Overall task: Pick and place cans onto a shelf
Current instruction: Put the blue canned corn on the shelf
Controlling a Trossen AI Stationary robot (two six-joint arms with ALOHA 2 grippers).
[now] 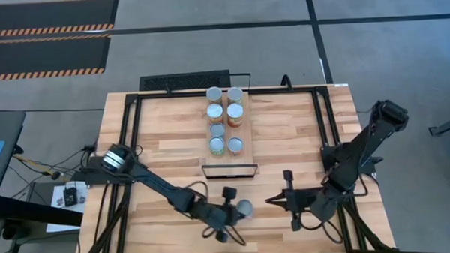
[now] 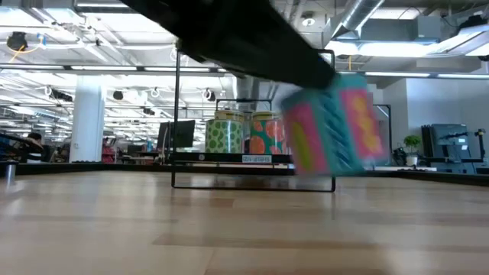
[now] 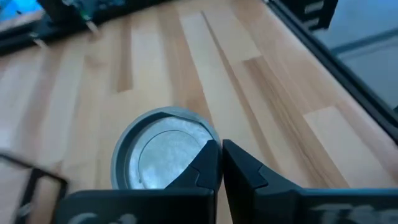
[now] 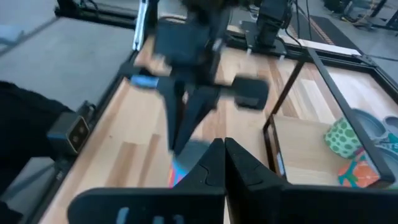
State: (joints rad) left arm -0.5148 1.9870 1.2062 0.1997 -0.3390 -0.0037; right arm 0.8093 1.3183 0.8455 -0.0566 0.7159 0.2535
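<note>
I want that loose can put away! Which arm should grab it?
Left. The left gripper already has the can, while the right gripper hangs farther off. Both look shut, the left on the can's rim.

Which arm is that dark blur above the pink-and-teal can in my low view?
Observer: The left arm. The left end effector is at the loose can; the right end effector waits farther right.
Operator: Gripping it?
Observer: Yes. The left wrist view shows its fingers shut together, tips at the can's rim.
Operator: Shelf count?
Observer: Seven shelved cans on the shelf, in rows of four and three.
</note>
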